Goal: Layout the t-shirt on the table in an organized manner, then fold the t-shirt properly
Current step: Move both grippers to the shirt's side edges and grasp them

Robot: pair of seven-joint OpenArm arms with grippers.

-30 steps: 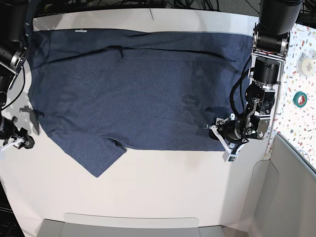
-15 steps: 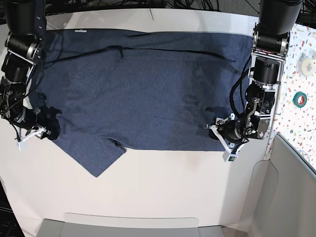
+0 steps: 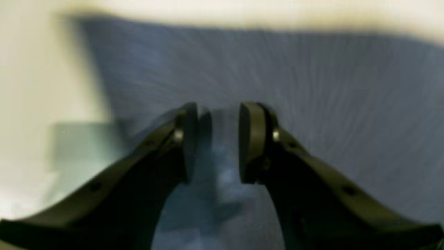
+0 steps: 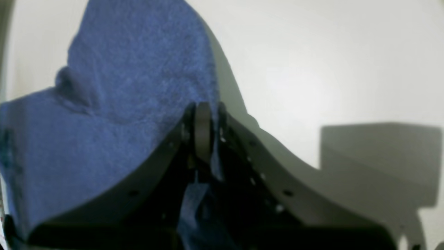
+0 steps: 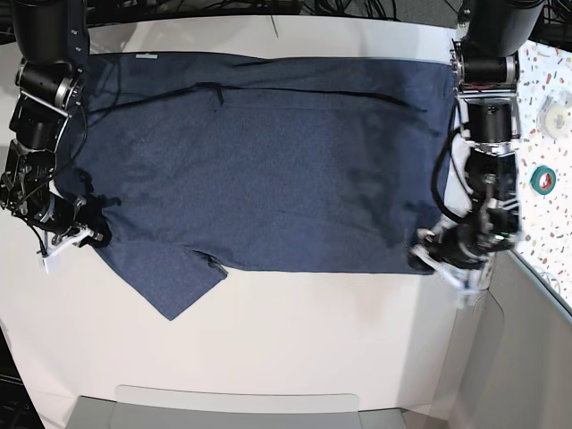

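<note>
T-shirt (image 5: pixel 259 165): spread flat across the table's (image 5: pixel 295 340) far half. Right gripper (image 4: pixel 204 139): pinching the shirt's edge. Left gripper (image 3: pixel 216 142): jaws spread over the fabric.

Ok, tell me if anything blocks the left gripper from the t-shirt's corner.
Nothing visible does. The left gripper hangs with its jaws apart directly over the t-shirt, near the cloth's edge on the table. Only bare fabric shows between the fingers.
</note>
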